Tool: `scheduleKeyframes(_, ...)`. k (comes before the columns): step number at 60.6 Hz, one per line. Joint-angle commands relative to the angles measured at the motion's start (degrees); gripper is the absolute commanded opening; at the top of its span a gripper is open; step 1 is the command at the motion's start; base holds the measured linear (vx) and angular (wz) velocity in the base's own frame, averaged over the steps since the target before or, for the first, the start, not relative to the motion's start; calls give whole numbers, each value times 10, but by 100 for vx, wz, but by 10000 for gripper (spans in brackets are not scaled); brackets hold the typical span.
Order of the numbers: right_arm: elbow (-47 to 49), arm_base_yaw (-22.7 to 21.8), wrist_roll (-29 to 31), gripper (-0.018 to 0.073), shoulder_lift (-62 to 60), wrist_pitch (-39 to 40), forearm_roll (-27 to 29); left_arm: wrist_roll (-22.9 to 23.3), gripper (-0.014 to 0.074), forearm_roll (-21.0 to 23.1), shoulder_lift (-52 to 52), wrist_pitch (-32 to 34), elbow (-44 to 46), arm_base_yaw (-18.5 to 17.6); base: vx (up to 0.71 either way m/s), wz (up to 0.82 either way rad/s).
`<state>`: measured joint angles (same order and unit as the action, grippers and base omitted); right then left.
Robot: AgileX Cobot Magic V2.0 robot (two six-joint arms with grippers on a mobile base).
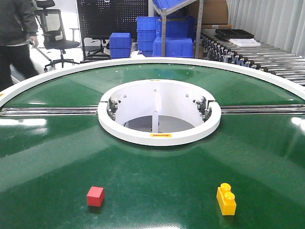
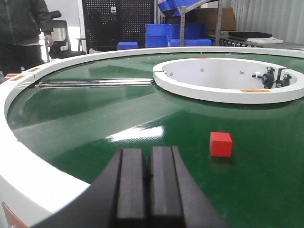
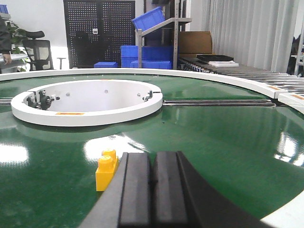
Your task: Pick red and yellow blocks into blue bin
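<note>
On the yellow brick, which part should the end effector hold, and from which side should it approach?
Hold the yellow brick across its two long flat sides, below the studs, coming down from above. It sits studs-up on the green surface with free space around it, and the round studs offer no flat face. The right end effector, nearest, is shut and would open first.

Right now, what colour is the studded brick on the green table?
Yellow brick; clearest in exterior front view.

One red cube (image 1: 95,196), one yellow brick (image 1: 226,199)
</note>
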<state>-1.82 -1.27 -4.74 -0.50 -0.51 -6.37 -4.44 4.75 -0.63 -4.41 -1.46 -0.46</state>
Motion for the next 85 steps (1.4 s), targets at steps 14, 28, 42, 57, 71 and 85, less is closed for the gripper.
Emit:
scheduleKeyframes(14,-3,1,3,-10,-6,47,-5,5,-6,5,-10,47,10,-5,0,0)
scheduleKeyframes(28,-3,1,3,-10,-6,47,-5,5,-6,5,-10,47,10,-5,0,0)
scheduleKeyframes(42,-3,1,3,-10,-6,59,-5,5,-6,5,-10,63,10,-5,0,0)
scheduleKeyframes(57,66,2,1,-10,-6,91,-6,61,-6,5,-10,89,75,-5,0,0)
scheduleKeyframes(71,231,1,10,-10,25,-55,-23,61,-6,5,38,-21,244,-5,0,0)
scheduleKeyframes(85,365,1,42,-10,164,-281,-33,-1,-6,1,193,-249,402,-5,0,0)
